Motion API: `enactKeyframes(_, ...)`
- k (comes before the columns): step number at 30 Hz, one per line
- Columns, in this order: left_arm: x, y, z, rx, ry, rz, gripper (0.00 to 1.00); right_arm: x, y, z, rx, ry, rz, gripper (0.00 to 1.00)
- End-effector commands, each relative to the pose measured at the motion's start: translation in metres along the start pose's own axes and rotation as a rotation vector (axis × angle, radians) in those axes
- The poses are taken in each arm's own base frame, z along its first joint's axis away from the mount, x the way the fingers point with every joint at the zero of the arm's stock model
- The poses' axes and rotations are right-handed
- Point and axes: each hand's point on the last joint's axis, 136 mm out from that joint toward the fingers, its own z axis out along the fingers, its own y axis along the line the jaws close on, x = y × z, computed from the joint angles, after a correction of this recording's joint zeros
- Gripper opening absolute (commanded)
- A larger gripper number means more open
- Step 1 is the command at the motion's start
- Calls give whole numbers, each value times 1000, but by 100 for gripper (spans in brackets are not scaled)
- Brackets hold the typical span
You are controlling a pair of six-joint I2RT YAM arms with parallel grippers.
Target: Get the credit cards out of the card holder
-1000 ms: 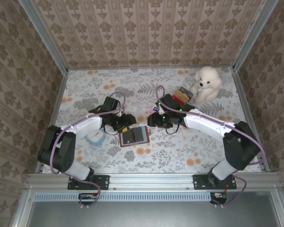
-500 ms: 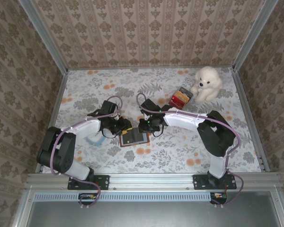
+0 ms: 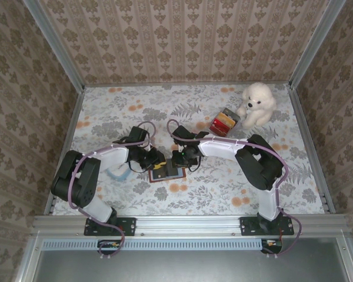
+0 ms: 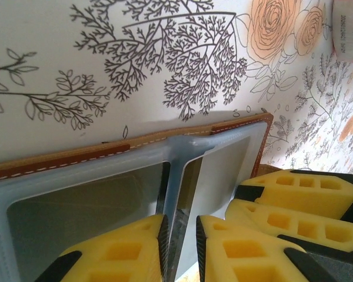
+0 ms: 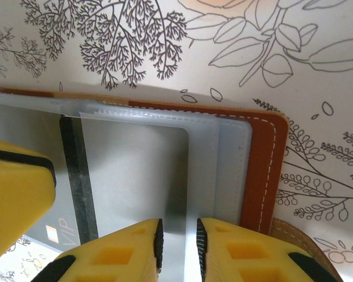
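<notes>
The brown card holder (image 3: 172,173) lies open on the flowered table, its clear sleeves up. My left gripper (image 3: 157,165) is down on its left half and my right gripper (image 3: 177,161) on its upper middle. In the left wrist view the left gripper (image 4: 180,247) is closed to a narrow gap with nothing pinched in it, above the stitched brown edge (image 4: 76,155). In the right wrist view the right gripper (image 5: 177,247) is part open over the right edge of a clear sleeve. A black-striped card (image 5: 70,194) lies to its left.
A white plush dog (image 3: 256,104) sits at the back right with a small red and brown stack (image 3: 223,122) next to it. A pale blue object (image 3: 117,172) lies under my left arm. Patterned walls close in three sides.
Both grippers have come in over the card holder, the right one swinging left from near the red stack. Both sets of jaws have narrowed from about half open to a narrow gap.
</notes>
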Motion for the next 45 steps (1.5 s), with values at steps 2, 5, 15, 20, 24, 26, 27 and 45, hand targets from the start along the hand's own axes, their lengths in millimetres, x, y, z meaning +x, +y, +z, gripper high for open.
enactKeyframes(2,0,-4,4,20,16,47,22,8,-10,9,51,39,10,27)
enactKeyframes(5,1,-5,5,26,21,59,21,10,-13,12,57,50,14,26)
enactKeyframes(15,0,2,5,-14,20,71,23,14,-20,17,74,62,22,26)
enactKeyframes(20,-1,-2,7,0,31,89,23,15,-21,16,75,63,22,26)
enactKeyframes(24,7,-10,14,7,65,132,21,16,-20,16,71,67,22,24)
enactKeyframes(26,8,-10,16,7,74,135,19,16,-19,16,69,66,22,24)
enactKeyframes(27,8,-11,17,11,74,138,18,16,-19,16,71,68,21,24)
enactKeyframes(45,9,-12,-1,34,38,173,10,18,-36,19,130,78,57,22)
